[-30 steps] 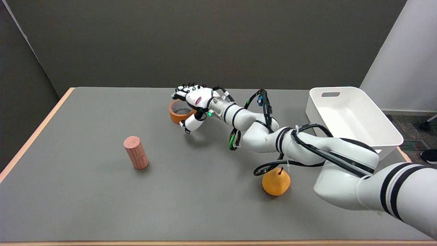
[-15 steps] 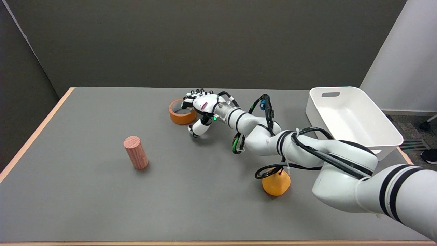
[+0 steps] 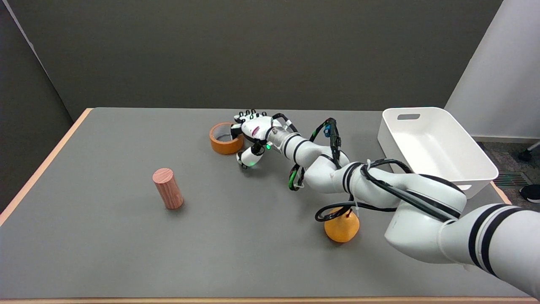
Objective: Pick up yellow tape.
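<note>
Tape roll (image 3: pixel 226 139), a squat orange-yellow ring with a pale inner core, lies flat on the matte grey table (image 3: pixel 105 245) just above the frame's centre. Right hand (image 3: pixel 252 137), glossy white shells over black joints, sits low at the roll's right side; its fingers (image 3: pixel 248 115) curl over toward the ring's far right rim, while the thumb hangs down near the tabletop to the roll's lower right. It spreads fairly wide with nothing held, and whether any fingertip touches the rim cannot be told. White banded arm (image 3: pixel 379 185), draped with black cable, stretches from the lower right. Wood-grain cylinder (image 3: pixel 168 188) stands upright at left, smooth orange pear (image 3: pixel 341 228) below the forearm, and a white plastic bin (image 3: pixel 434 147) at right.
</note>
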`<state>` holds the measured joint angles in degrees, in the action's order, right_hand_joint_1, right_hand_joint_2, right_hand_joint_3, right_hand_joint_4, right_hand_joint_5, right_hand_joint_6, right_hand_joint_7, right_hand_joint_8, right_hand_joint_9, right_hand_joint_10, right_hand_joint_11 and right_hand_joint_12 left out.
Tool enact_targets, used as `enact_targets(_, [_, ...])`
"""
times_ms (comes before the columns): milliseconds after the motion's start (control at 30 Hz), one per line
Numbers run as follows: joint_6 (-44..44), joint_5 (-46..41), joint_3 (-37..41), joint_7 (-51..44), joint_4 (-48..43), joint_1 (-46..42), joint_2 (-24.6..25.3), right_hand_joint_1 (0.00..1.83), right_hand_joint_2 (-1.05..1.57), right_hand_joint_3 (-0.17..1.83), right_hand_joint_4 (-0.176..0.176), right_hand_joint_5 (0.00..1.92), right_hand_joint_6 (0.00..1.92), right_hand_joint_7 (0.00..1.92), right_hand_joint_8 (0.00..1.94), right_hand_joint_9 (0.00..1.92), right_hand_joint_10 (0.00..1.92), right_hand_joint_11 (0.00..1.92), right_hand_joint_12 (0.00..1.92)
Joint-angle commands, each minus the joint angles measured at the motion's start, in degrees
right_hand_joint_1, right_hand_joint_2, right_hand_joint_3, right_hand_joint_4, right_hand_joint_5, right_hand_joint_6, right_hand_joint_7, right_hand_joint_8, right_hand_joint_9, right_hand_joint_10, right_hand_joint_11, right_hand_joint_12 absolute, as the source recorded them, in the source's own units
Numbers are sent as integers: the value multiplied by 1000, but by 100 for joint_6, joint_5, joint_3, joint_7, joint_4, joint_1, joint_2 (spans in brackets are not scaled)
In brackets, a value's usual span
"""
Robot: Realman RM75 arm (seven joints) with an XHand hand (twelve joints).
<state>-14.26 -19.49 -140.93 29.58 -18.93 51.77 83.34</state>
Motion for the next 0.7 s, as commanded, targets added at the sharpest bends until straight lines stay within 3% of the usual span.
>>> enact_targets(33, [-236,6,95,-101,44,-22,-20,755,1209,409,114,499,1764,39,74,-1,121,-1,132])
enact_targets(167, [-262,11,95,-101,8,-55,-61,798,1197,426,61,517,1751,37,122,-1,135,-1,149])
enact_targets(300, [-304,114,137,-101,-34,-95,-117,820,1185,446,34,526,1748,36,149,9,129,-1,196])
enact_targets(500, [-304,433,411,-111,-496,-164,-341,830,1174,447,34,539,1732,53,199,-1,146,-1,276])
enact_targets(700, [-241,494,1407,-858,-1806,-429,-1027,850,1168,428,29,559,1698,63,224,-1,174,-1,321])
